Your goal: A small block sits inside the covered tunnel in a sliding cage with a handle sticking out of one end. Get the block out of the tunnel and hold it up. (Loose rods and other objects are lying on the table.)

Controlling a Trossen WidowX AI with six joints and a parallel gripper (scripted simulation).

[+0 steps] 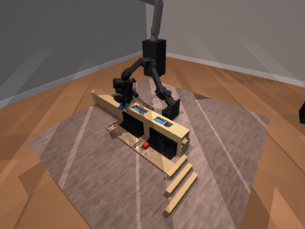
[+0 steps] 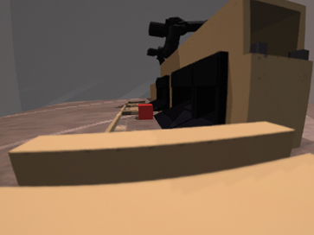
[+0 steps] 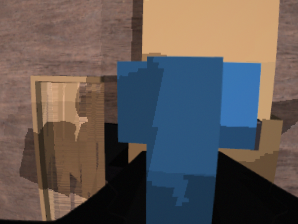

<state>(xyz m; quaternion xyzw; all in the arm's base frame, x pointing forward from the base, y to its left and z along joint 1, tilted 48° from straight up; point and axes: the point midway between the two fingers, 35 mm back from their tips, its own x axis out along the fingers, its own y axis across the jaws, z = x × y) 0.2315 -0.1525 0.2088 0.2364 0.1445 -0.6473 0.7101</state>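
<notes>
One pincer (image 1: 126,105) (image 3: 180,160) grips one handle (blue) (image 1: 123,106) (image 3: 184,110).

Red block outside the tan tunnel (image 1: 179,132) (image 2: 199,48) (image 3: 270,145)
The small cube (image 1: 145,144) (image 2: 145,112) lies near mid-frame; the blue handle (image 3: 185,115) is upper left from above.

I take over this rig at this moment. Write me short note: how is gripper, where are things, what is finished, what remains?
Gripper: shut on the blue handle.
Red block: in front of the tan housing, outside its black openings.
Loose rods: beside the housing's end.
Done: block looks out of the tunnel.
Left: probably release the handle, grasp the block, hold it up.
</notes>
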